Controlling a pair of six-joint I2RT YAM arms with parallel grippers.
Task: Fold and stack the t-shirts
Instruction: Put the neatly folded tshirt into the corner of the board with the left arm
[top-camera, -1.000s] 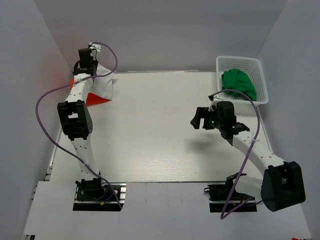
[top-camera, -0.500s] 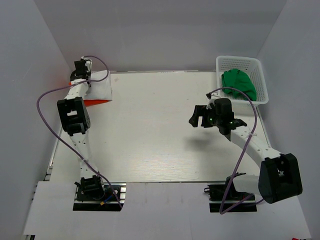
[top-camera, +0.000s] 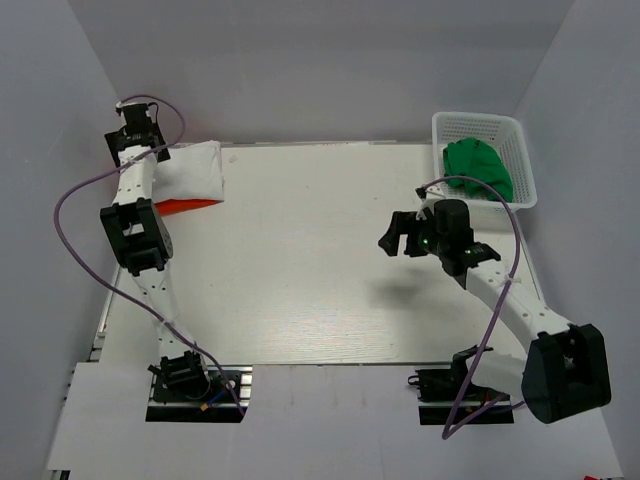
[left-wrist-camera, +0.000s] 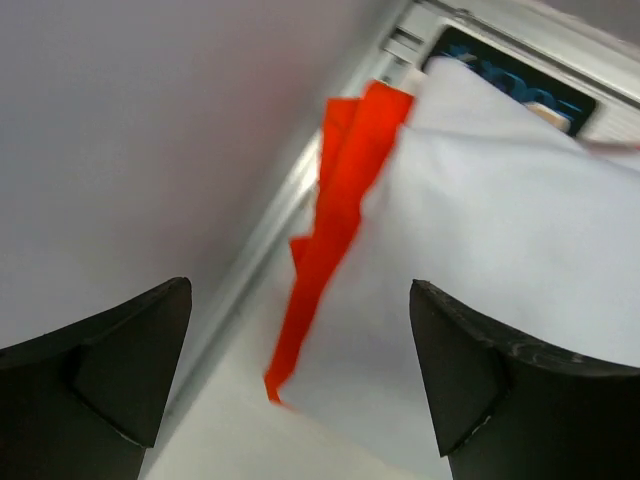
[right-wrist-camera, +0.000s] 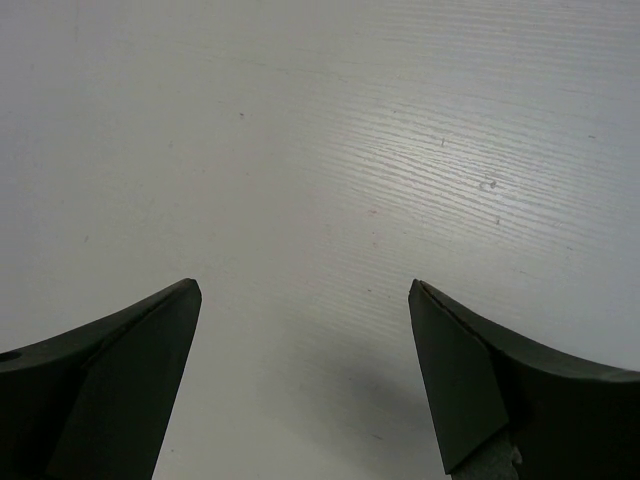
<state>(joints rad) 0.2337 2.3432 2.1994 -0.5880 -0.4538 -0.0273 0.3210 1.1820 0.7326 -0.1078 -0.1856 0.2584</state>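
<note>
From the top external view, the white t-shirt (top-camera: 192, 172) lies folded on the orange t-shirt (top-camera: 185, 205) at the far left corner of the bench (top-camera: 310, 270), a stack tucked out of the working middle, presumably so there is room to fold the next one. The left claw (top-camera: 133, 125) hangs just beyond the stack by the wall, free of the cloth. The green t-shirt (top-camera: 478, 170) sits crumpled in the white basket (top-camera: 520, 160), well apart from the stack at the far right corner, not yet folded. The right claw (top-camera: 400, 235) hovers over bare bench between stack and basket, nearer the basket.

In the left wrist view, the left claw (left-wrist-camera: 300, 370) has its fingers wide apart and grips nothing; below lies the white t-shirt (left-wrist-camera: 500, 250), with the orange t-shirt (left-wrist-camera: 340, 200) showing as a strip along its wall-side edge.

In the right wrist view, the right claw (right-wrist-camera: 300, 370) is spread wide and empty over the bench (right-wrist-camera: 330, 150), likely ready to fetch the green one.
</note>
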